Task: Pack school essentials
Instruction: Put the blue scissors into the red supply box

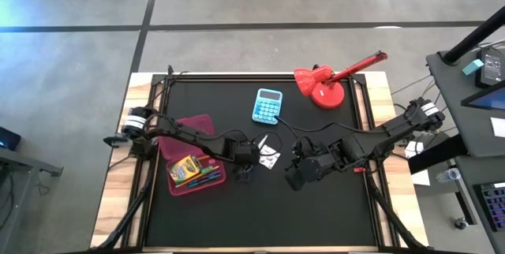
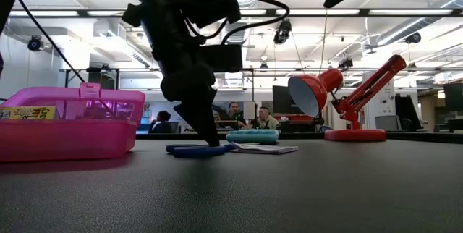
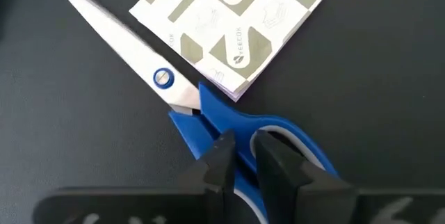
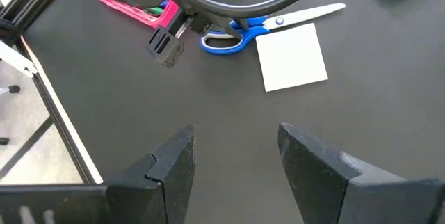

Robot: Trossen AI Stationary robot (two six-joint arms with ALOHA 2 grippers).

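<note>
Left gripper (image 3: 240,156) down on the black mat, fingers nearly closed around one blue handle loop of the scissors (image 3: 208,113), lying flat with blades touching the white patterned square (image 3: 233,26). Right gripper (image 4: 236,158) just beside, hovering above the mat, fingers spread wide, holding nothing. Near the left arm, pink box (image 1: 193,163) already containing crayon box (image 1: 183,167) and pens. Farther back, light-blue calculator (image 1: 267,105) and red desk lamp (image 1: 327,84).

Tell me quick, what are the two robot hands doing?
Left gripper: jaws closed on the scissors handle.
Right gripper: open, holding nothing.
</note>
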